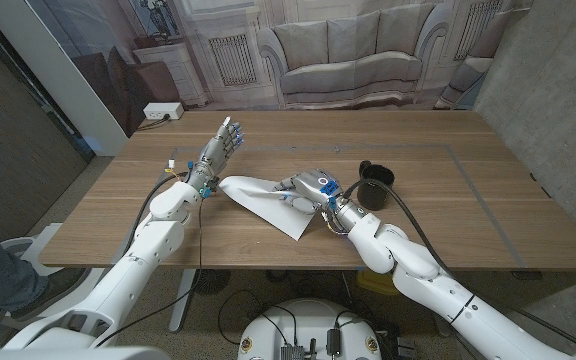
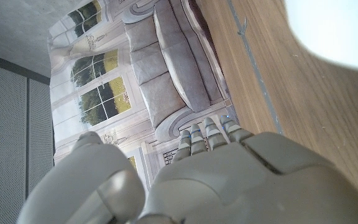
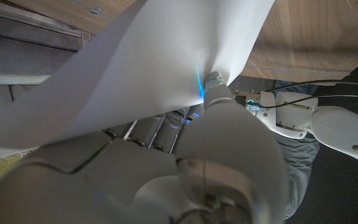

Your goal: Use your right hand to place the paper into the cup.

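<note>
Left hand (image 1: 218, 150) raised over the wooden table (image 1: 488, 200), fingers spread, holding nothing. White paper sheet (image 1: 263, 200) at table centre, far edge lifted, pinched by right hand (image 1: 311, 188). Black cup (image 1: 375, 185) upright just right of that hand.

Matt white paper (image 1: 263, 198), smooth but creased; the wood-grain desk (image 1: 448, 215) has a satin finish; the black cup (image 1: 375, 184) is possibly plastic.
</note>
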`<state>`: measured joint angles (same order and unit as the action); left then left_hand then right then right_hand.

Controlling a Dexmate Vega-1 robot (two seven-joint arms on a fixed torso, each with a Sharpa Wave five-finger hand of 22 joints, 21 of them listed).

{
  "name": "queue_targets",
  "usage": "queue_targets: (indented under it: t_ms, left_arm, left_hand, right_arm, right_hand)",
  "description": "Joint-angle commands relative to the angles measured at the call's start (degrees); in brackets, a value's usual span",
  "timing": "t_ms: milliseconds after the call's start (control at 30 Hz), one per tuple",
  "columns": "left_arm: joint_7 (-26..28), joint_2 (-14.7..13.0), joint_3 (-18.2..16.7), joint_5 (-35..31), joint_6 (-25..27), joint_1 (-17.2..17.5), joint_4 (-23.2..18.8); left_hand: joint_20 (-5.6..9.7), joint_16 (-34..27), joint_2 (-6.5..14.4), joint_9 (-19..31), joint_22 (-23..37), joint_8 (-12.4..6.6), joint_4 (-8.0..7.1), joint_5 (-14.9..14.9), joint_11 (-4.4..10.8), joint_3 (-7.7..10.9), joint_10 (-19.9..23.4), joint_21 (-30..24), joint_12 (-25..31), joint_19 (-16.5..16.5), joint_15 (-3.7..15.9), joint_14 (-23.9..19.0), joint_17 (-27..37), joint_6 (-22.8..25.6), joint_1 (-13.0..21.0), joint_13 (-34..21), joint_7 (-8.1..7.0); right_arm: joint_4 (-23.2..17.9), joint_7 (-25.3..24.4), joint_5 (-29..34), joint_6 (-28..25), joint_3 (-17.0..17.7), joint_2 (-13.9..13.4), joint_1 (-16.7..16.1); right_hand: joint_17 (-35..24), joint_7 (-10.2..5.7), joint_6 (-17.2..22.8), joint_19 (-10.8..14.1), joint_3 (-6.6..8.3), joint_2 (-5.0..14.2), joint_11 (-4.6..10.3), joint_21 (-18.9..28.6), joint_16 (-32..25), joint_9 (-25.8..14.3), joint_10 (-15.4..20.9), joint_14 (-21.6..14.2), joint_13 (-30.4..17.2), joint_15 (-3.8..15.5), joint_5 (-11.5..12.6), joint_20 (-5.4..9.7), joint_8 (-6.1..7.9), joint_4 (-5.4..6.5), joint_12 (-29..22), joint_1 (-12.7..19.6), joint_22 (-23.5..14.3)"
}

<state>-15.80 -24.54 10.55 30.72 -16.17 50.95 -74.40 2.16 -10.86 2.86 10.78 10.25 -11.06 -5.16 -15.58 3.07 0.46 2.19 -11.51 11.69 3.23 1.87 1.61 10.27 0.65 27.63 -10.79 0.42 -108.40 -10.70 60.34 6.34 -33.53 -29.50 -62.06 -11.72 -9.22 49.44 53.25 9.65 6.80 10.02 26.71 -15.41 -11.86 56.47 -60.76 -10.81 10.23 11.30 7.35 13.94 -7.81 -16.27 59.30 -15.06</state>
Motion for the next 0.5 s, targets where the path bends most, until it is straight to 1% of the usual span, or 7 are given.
queue_targets:
  t_ms: [33,400,500]
  left_arm:
    - [-0.30,0.33,0.03,-0.22,-0.24,-0.74,0.80]
    - [-0.81,0.62,0.11,-0.46,-0.12,-1.54,1.55]
    - [-0.91,0.65,0.07,-0.53,-0.16,-1.67,1.63]
  left_hand:
    - [3.25,0.11,0.19,0.11,0.28,-0.39,0.01,0.23,0.48,-0.41,-0.10,-0.18,-0.04,0.39,0.00,0.14,0.26,0.36,0.15,-0.12,0.11]
    - [3.25,0.11,0.23,0.11,0.28,-0.39,0.01,0.24,0.56,-0.49,-0.04,-0.18,-0.02,0.41,-0.04,0.15,0.26,0.38,0.18,-0.12,0.13]
    - [3.25,0.11,0.24,0.11,0.28,-0.39,0.01,0.24,0.36,-0.52,-0.09,-0.18,-0.04,0.42,-0.03,0.15,0.26,0.39,0.19,-0.12,0.13]
  right_arm:
    - [-2.81,0.76,-0.09,-1.20,1.35,-0.50,-0.89]
    - [-4.47,0.73,0.07,-2.54,2.45,-0.81,-1.47]
    - [-4.75,0.64,0.24,-2.75,2.57,-0.90,-1.52]
  right_hand:
    - [0.05,0.34,0.30,-0.39,0.10,0.00,-0.12,0.25,0.37,-0.31,-0.11,-0.28,-0.18,3.32,-0.23,4.71,-0.33,0.42,0.20,-0.20,-0.09]
    - [0.04,0.37,0.10,-0.66,-0.05,0.04,-0.13,0.31,0.55,-0.34,-0.15,-0.22,-0.20,3.30,-0.27,4.69,-0.55,0.56,0.41,-0.33,-0.12]
    - [0.03,0.38,0.06,-0.70,-0.08,0.03,-0.18,0.33,0.59,-0.35,-0.19,-0.20,-0.20,3.30,-0.28,4.69,-0.59,0.59,0.47,-0.36,-0.13]
